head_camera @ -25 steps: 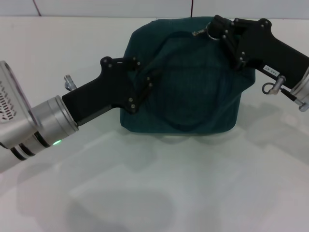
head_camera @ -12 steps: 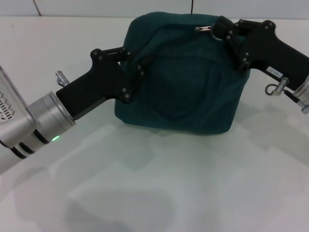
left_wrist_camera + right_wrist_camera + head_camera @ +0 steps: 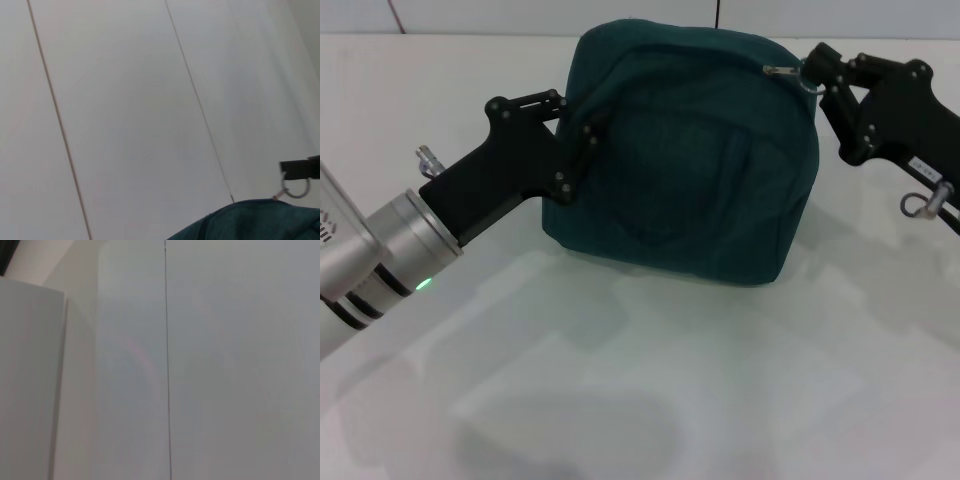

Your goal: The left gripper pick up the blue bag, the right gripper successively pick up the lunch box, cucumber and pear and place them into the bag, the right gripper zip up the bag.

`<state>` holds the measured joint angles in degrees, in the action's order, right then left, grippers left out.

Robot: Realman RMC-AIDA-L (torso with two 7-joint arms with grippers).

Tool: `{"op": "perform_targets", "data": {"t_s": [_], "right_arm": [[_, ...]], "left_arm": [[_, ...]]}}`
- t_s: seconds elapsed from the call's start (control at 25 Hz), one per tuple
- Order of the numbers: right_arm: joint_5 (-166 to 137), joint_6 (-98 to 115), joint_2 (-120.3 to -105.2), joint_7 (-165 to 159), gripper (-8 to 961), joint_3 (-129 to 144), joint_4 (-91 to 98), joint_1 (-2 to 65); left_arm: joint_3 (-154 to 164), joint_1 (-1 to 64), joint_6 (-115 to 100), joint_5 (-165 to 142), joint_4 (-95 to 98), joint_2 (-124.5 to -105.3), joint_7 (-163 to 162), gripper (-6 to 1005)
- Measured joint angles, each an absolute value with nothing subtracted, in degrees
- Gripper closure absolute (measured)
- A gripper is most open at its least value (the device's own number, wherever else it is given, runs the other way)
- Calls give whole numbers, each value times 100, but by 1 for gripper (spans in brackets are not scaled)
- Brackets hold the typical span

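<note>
right gripper (image 3: 812,72) pinched on ring pull (image 3: 807,80), left gripper (image 3: 582,125) clamped on blue bag (image 3: 690,150)

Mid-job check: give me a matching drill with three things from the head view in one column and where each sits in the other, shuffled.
Things:
1. left claw
2. right claw
3. blue bag

Places:
A. at the silver ring pull on the bag's top corner
B. on the white table between both arms
C. against the bag's side on the robot's left

Pairs: 1-C, 2-A, 3-B
</note>
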<state>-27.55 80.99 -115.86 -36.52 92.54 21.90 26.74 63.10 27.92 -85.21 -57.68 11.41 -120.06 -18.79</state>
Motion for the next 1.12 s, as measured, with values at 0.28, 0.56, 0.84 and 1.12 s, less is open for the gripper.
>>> {"op": "perform_targets", "data": {"t_s": [0.28, 0.56, 0.84, 1.12], "right_arm": [[-2737, 8280, -11569, -3642, 919, 9255, 2014, 2500], [-2737, 8306, -11543, -3637, 918, 9229, 2000, 2217], [-2740, 8452, -11515, -3637, 918, 9100, 1817, 1993], [-2738, 8511, -11517, -3680, 917, 9057, 1508, 1916]], "left_arm": [[6310, 2833, -8517, -5751, 1039, -11996, -1916, 855], [6310, 2845, -8515, -5746, 1039, -11997, -1913, 855], [6343, 2918, -8412, -5746, 1066, -11997, -1868, 861], [6349, 2986, -8409, -5772, 1042, -11997, -1877, 862]]}}
